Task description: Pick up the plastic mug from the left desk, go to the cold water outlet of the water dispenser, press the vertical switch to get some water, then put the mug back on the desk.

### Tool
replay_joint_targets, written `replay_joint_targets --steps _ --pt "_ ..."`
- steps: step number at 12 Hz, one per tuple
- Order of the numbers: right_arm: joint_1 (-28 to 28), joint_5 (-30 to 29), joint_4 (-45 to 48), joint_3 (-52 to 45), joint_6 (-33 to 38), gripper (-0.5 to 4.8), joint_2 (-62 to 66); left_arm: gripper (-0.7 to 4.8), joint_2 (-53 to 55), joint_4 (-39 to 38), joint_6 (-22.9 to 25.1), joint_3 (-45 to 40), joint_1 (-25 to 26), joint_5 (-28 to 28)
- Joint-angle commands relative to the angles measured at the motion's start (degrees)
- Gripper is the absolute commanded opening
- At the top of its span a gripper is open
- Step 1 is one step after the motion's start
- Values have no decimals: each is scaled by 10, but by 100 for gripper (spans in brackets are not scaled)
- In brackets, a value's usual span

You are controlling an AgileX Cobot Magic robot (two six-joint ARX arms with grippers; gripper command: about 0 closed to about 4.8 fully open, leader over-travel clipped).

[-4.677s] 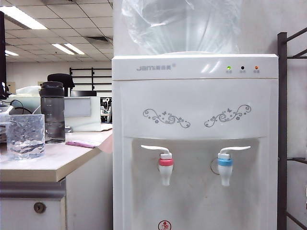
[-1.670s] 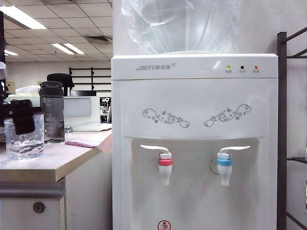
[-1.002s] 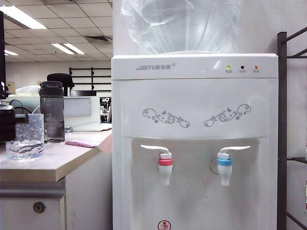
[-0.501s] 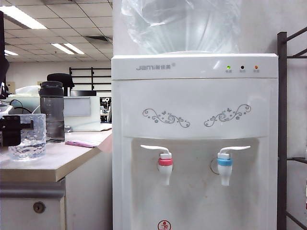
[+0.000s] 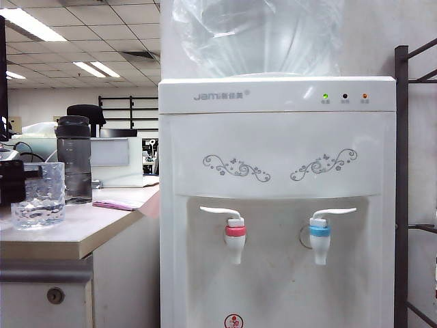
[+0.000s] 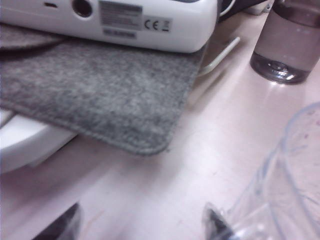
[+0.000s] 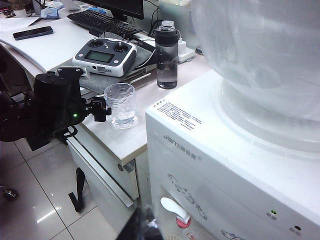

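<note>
Left gripper (image 5: 15,181) now nearer plastic mug (image 5: 39,195), jaws spread, right gripper (image 7: 142,227) unclear, dispenser (image 5: 276,205) reads "Jam".

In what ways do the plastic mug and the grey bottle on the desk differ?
The plastic mug is short, open-topped and clear with a dimpled wall; the grey bottle is taller, smoky and smooth, closed by a black lid. The open left gripper is at the mug, not the bottle. Both stand upright on the left desk.

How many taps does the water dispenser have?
2. The pink-red-collared tap hangs on the left of the water dispenser front; the cold water outlet, blue-collared, on the right. None seem hidden.
</note>
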Motion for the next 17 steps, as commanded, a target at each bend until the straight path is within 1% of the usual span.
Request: replay_joint_targets --steps 1,3,4,6,7,8,9,12,13,14,15,16,17 --pt "0 0 8 2 -1 -1 -1 306 13 3 12 16 3 4" --pt "0 0 8 2 -1 -1 -1 303 13 3 12 16 6 4" --pt "0 -1 8 2 -1 -1 -1 163 13 3 12 17 6 4" --pt "0 -1 5 2 -1 -1 -1 146 13 3 13 17 6 6" --pt "0 -1 2 2 -1 -1 -1 77 13 3 13 17 6 7" --pt "0 -1 2 2 -1 -1 -1 41 13 3 14 17 6 7" --pt "0 -1 2 2 -1 -1 -1 -6 13 3 14 17 6 7" --pt "0 -1 0 2 -1 -1 -1 -6 13 3 15 17 6 7" --pt "0 0 0 2 -1 -1 -1 -6 12 12 16 17 6 31" --pt "0 0 0 2 -1 -1 -1 -6 10 19 16 17 6 38" --pt "0 1 0 2 -1 -1 -1 -6 4 34 46 17 5 74" --pt "0 1 0 2 -1 -1 -1 -6 -21 27 56 16 5 82" --pt "0 1 0 2 -1 -1 0 -6 -63 13 56 16 6 117"
